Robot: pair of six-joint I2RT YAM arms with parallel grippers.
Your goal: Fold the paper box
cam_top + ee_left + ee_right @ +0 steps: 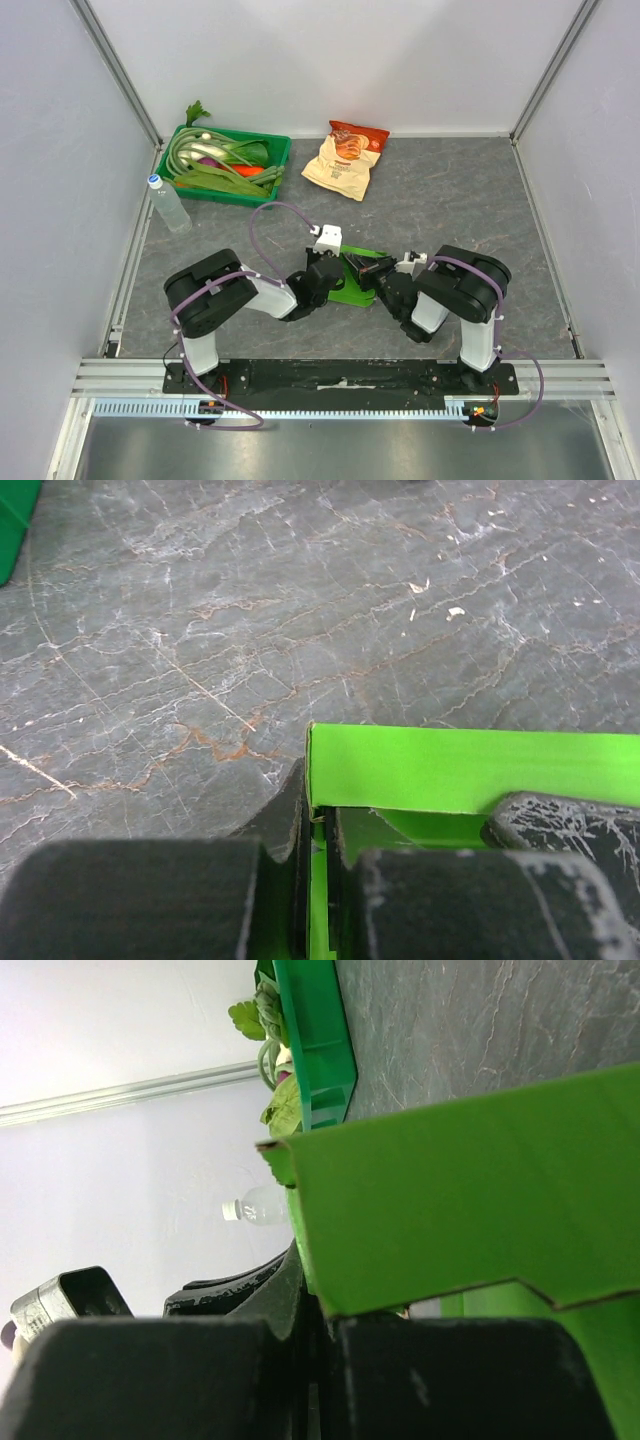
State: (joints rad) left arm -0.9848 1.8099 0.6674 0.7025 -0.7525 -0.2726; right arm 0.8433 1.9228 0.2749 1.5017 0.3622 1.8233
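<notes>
Grey marbled bench (pixel 450 200) has the paper box (pixel 352 280) near the middle of its near edge, between my two arms. My left claw (pixel 318 875) is pinched tight on a thin wall at the box's corner. My right claw (pixel 320 1325) is clamped on an upright flap. To fold cleanly, I judge one side should anchor while the other swings along the crease, without tugging, so the card neither tears nor buckles.
</notes>
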